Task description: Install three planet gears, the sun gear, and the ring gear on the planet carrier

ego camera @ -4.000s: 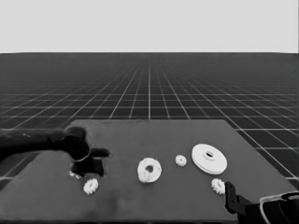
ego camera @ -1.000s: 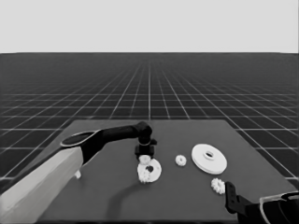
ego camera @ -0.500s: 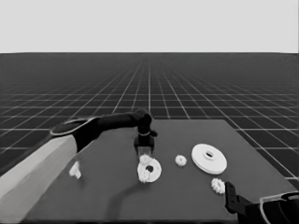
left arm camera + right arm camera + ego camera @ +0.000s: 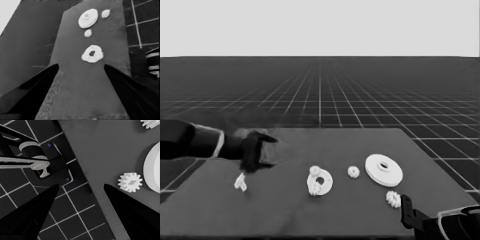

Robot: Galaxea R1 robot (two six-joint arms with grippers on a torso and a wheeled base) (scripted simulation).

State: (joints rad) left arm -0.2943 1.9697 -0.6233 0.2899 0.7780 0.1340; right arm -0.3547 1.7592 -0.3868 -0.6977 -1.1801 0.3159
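Note:
The smaller round part (image 4: 320,181) (image 4: 92,53) lies mid-table with one small gear on its face, at its far edge (image 4: 315,170). A loose gear (image 4: 353,172) (image 4: 87,33) lies just right of it. Farther right sits the larger round part (image 4: 383,170) (image 4: 88,18) (image 4: 152,168), with another gear (image 4: 393,199) (image 4: 130,182) in front of it. My left gripper (image 4: 254,159) (image 4: 81,65) hangs open and empty over the table's left end. My right gripper (image 4: 406,207) (image 4: 81,185) waits open at the near right corner.
A thin white piece (image 4: 240,182) lies on the table just below the left gripper, apart from its fingers. The table's near edge and the floor grid show in the right wrist view, with dark machinery (image 4: 47,165) beyond the edge.
The left arm has drawn back from over the smaller round part to the table's left end. The gear that lay at the left four seconds ago now sits on the smaller round part.

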